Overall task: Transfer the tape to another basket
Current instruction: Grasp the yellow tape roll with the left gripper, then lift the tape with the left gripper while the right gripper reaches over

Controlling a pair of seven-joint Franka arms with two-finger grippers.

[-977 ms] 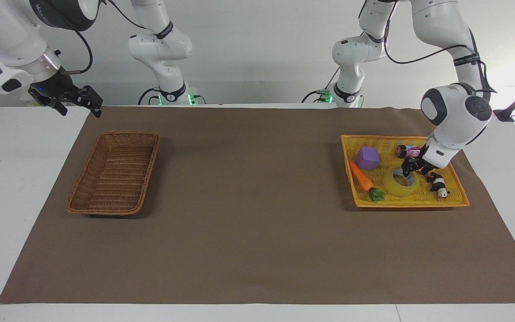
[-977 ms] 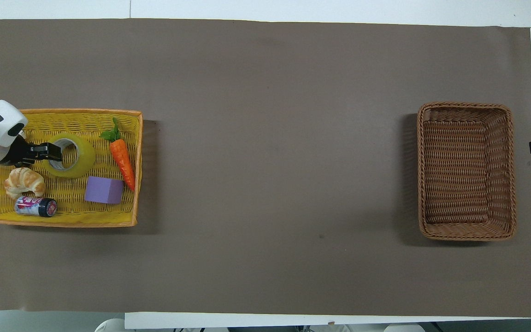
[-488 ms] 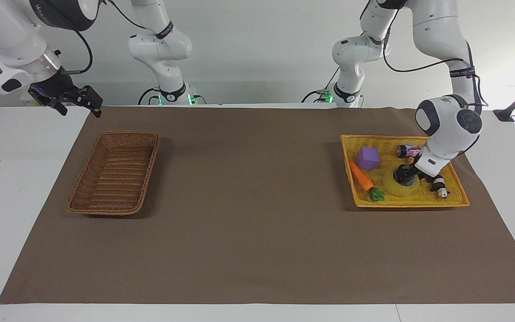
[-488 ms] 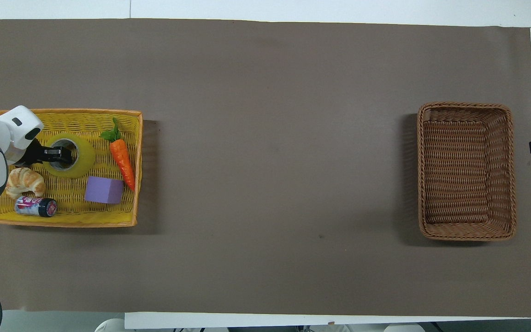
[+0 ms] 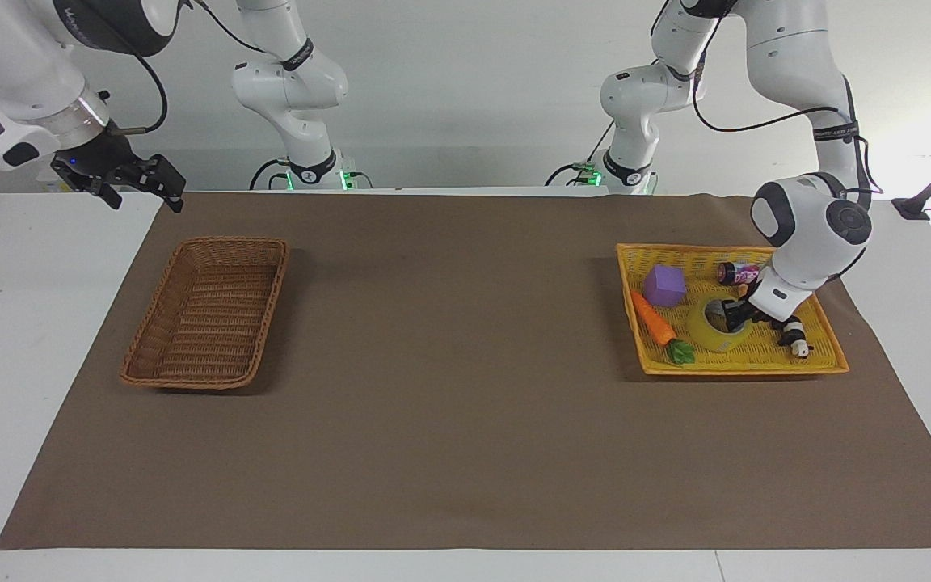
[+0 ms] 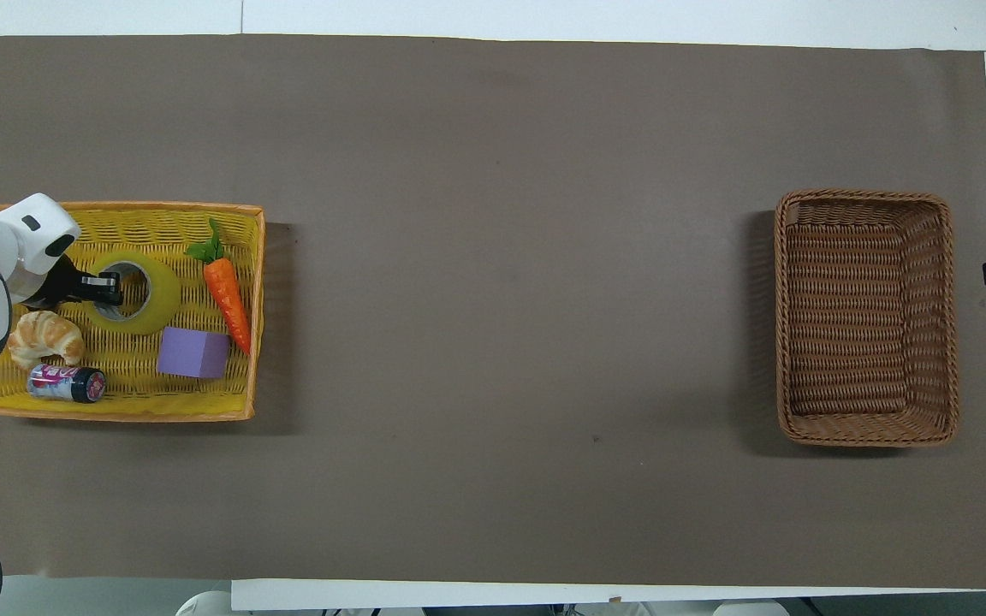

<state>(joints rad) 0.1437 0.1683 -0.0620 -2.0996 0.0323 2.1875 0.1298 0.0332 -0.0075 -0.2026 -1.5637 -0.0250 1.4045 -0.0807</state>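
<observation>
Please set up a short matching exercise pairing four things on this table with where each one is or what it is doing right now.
Things:
1. tape
2. carrot
3. wicker basket
4. right gripper

States:
A. holds nothing, at the right arm's end
B. waits above the mat's corner
C. left gripper at its rim and core
D. lies along the yellow basket's wall

Pairs: 1-C, 2-D, 3-A, 4-B

At the left arm's end of the table, in the yellow plastic mesh basket [image 6: 116,407]: translucent yellow tape roll [image 6: 144,295], beside orange toy carrot [image 6: 228,291]; nearer the robots, purple cube [image 6: 193,353], croissant [image 6: 44,337], small can [image 6: 67,383]. At the right arm's end, well apart, brown woven wicker basket [image 6: 868,316].
</observation>
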